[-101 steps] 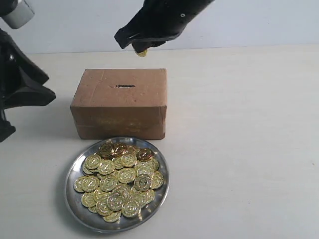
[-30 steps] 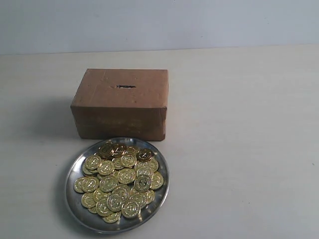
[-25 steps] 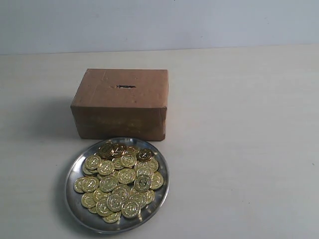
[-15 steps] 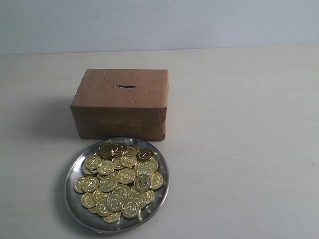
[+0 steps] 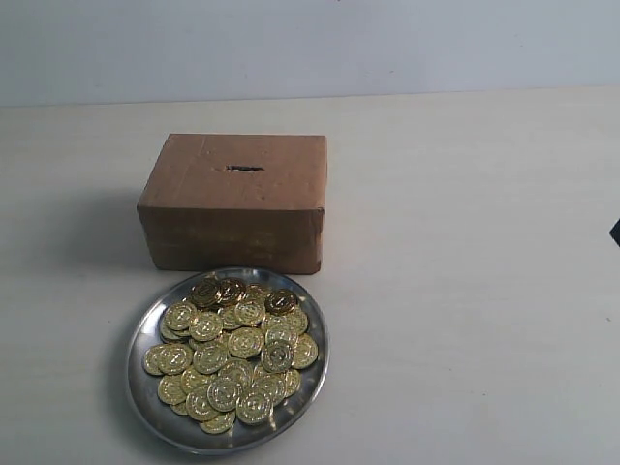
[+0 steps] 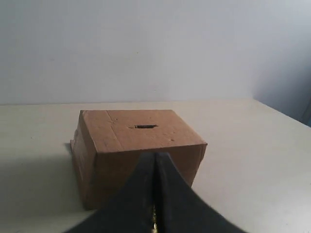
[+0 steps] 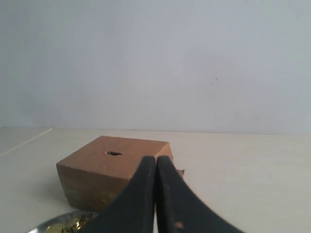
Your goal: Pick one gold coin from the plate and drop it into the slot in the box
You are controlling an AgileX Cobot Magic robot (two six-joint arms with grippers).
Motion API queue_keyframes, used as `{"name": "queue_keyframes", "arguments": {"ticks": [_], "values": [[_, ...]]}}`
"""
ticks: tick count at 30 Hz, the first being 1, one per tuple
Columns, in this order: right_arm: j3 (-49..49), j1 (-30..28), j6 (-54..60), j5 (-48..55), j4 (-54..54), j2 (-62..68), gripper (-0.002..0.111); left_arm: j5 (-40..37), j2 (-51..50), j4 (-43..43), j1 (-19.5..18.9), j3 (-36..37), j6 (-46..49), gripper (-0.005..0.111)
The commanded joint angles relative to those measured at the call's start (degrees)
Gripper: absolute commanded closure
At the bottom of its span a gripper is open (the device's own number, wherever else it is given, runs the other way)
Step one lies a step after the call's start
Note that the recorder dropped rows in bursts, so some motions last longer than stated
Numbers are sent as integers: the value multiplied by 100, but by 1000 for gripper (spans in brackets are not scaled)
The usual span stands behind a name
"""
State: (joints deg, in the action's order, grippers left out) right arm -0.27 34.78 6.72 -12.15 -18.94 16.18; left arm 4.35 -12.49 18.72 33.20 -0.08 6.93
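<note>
The brown cardboard box stands mid-table with its dark slot in the top face. In front of it lies the silver plate, heaped with gold coins. Neither arm shows in the exterior view, except a dark tip at the right edge. My left gripper is shut, pointing at the box and slot; a thin gold glint shows low in its gap, source unclear. My right gripper is shut, back from the box and slot. The plate's rim peeks beside it.
The pale tabletop runs back to a plain light wall. Nothing else stands on the table.
3.4 s ago both arms were in the exterior view, the right one over the box with a gold coin. They then left the view. A dark tip has now appeared at the right edge.
</note>
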Motion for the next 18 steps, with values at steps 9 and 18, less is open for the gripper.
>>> {"name": "queue_keyframes", "arguments": {"ticks": [9,18], "values": [[27,-10,60,898,196,-35,108,-834,35,-12,-13,8,5,107],[27,-10,102,815,120,-107,108,-856,35,-12,-13,8,6,107]]}}
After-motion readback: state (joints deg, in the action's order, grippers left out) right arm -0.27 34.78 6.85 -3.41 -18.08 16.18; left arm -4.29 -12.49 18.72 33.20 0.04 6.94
